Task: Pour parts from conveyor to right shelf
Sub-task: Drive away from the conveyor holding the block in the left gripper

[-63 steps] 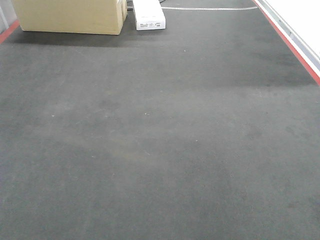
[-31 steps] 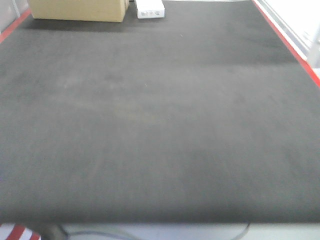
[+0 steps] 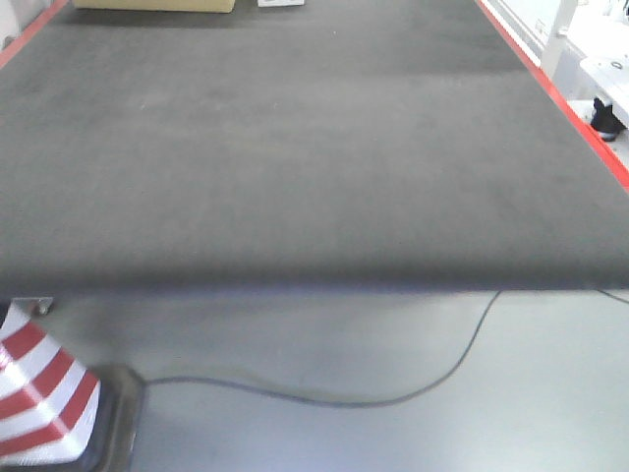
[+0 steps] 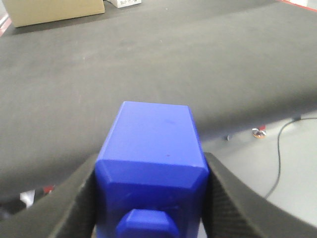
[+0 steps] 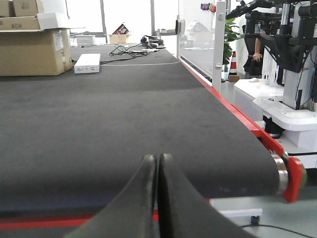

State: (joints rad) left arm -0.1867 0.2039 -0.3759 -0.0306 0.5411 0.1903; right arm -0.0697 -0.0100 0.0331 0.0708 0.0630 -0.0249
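In the left wrist view, one of the parts, a bright blue block (image 4: pixel 153 148) with a stud on its near end, fills the lower middle. My left gripper (image 4: pixel 152 171) is shut on it, a black finger (image 4: pixel 79 203) pressing each side. It hangs above the near edge of the dark grey conveyor (image 4: pixel 148 54). My right gripper (image 5: pixel 158 158) is shut with nothing in it, its tips touching, low over the conveyor (image 5: pixel 99 114) end. The front view shows only the conveyor (image 3: pixel 295 147) and the floor, no gripper. The right shelf is out of view.
A cardboard box (image 5: pixel 29 49) and a white box (image 5: pixel 87 63) sit at the belt's far end. A red-and-white striped cone (image 3: pixel 39 393) and a black cable (image 3: pixel 393 398) lie on the floor below the belt's edge. White machinery (image 5: pixel 292 114) stands to the right.
The front view has drawn back from the belt. The far boxes slid up to the top edge, and the belt's near edge, the floor, the cone and the cable came into sight.
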